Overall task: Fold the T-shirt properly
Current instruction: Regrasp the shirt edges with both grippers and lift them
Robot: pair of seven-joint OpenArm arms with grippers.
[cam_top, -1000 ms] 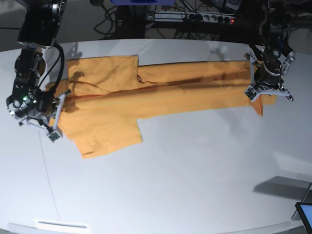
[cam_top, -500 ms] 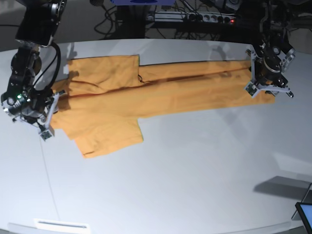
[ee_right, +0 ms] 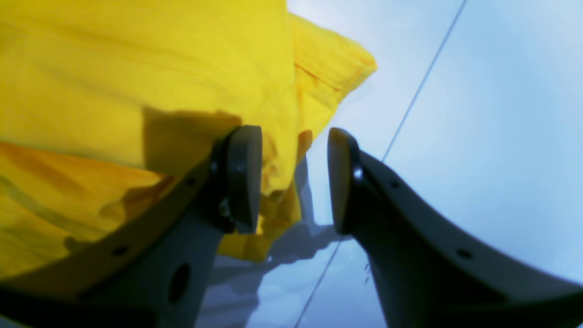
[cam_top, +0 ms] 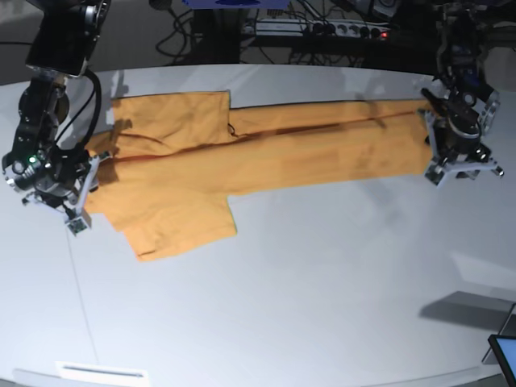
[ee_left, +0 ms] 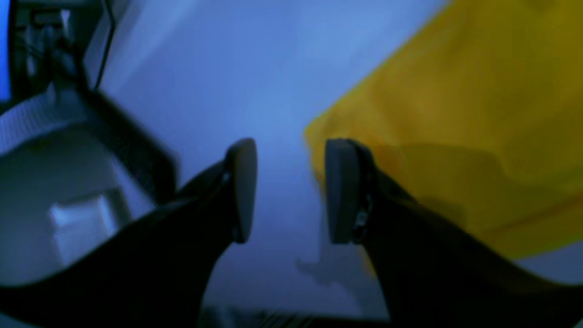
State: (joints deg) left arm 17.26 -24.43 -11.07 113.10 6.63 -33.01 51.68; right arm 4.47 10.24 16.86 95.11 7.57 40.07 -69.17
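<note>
Base view with both wrist views. The T-shirt (cam_top: 266, 157) lies flat on the white table (cam_top: 322, 290), folded lengthwise into a long orange-yellow band that runs across the far half of the tabletop. One sleeve (cam_top: 173, 121) spreads toward the far edge of the table and the other sleeve (cam_top: 181, 226) toward the near edge, both at the band's collar end. A small dark looped mark (cam_top: 231, 129) sits on the T-shirt beside the far sleeve.

The right gripper (cam_top: 76, 201) stands at the collar end of the T-shirt, just off its edge. In the right wrist view its jaws are parted with nothing between them (ee_right: 294, 180); one finger (ee_right: 243, 177) overlaps the rumpled cloth edge (ee_right: 150, 91), the other is over bare table. A thin dark line (ee_right: 419, 86) crosses the table beside that end of the T-shirt.

The left gripper (cam_top: 459, 165) stands at the hem end of the T-shirt, just past the cloth. In the left wrist view its jaws are likewise released and empty (ee_left: 289, 191), and the hem corner (ee_left: 455, 114) lies just beside one pad (ee_left: 339, 191), with bare table showing in the gap.

Beyond the table, cables and a power strip (cam_top: 322, 31) lie behind the T-shirt's far side.
</note>
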